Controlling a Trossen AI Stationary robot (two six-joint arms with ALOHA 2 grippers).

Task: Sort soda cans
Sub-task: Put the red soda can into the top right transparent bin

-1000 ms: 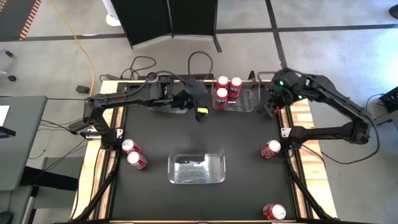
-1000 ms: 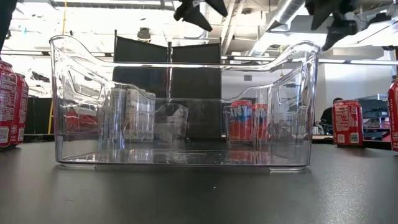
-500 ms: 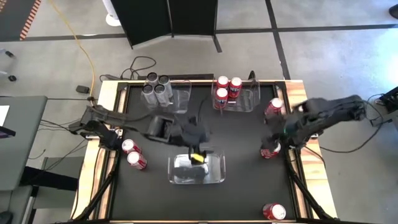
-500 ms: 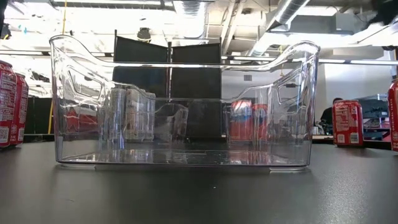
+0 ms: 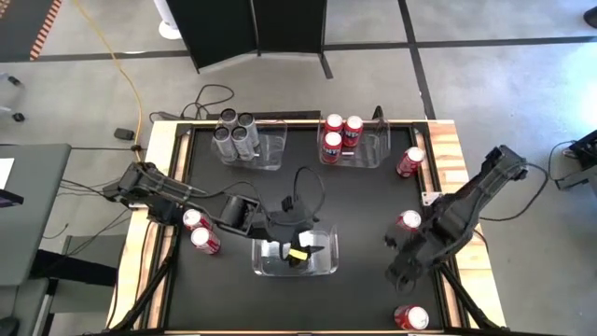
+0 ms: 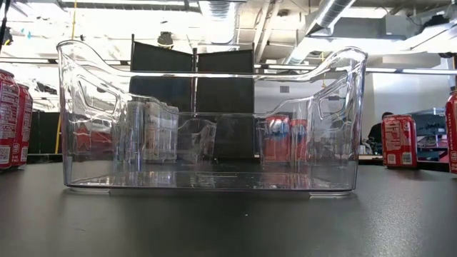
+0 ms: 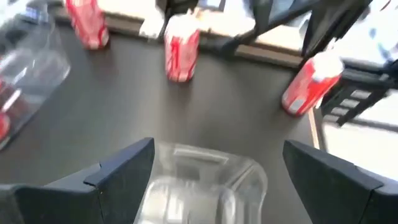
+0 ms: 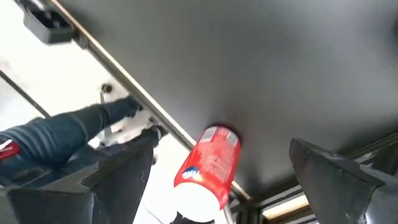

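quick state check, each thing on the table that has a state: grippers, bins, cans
left gripper: open, empty, over the front bin
right gripper: open, empty
front bin: upright, no cans inside
back left bin: holds four silver cans, upright
back right bin: holds three red cans, upright

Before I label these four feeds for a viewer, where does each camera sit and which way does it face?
High: overhead, straight down; both arms, left gripper over the clear bin, right gripper.
Low: table height, level through the bin; no arm.
Left wrist: past its open fingers to the bin and red cans.
Right wrist: past its open fingers to a red can at the table's edge.
Shared: the bin.
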